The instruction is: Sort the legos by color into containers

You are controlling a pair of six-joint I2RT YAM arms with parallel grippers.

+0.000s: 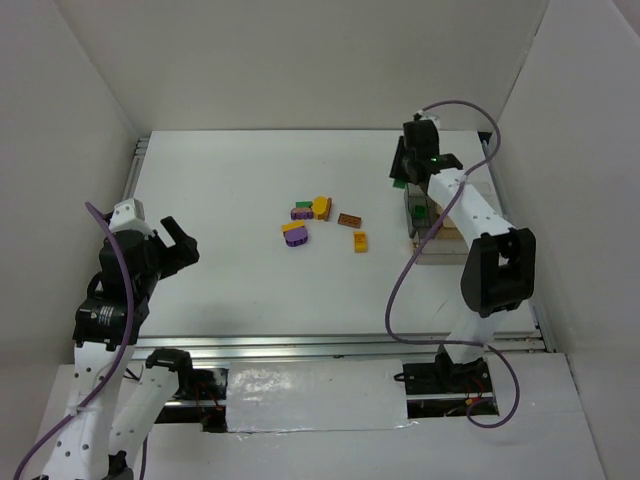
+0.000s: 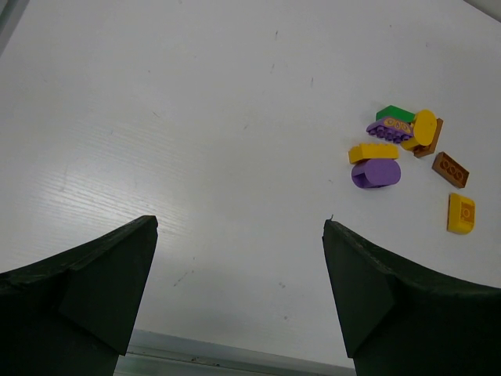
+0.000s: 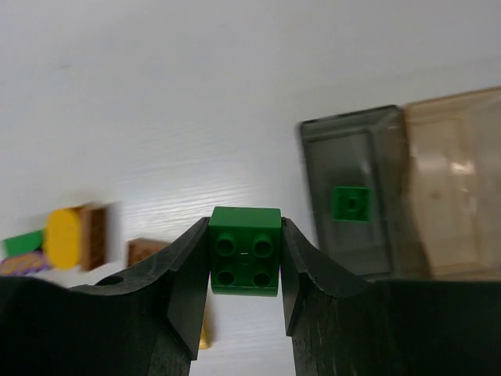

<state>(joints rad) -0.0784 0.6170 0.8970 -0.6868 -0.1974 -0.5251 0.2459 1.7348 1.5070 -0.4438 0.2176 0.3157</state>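
My right gripper is shut on a green square brick and holds it above the table, just left of the tray. In the top view this gripper hovers at the tray's far left end. The smoky grey compartment holds one small green brick; a tan compartment lies beside it. The loose legos lie mid-table: green, purple, yellow, brown and yellow-orange. My left gripper is open and empty, well left of them.
In the left wrist view the open gripper frames bare table, with the lego pile at upper right. White walls enclose the table. A metal rail runs along the near edge.
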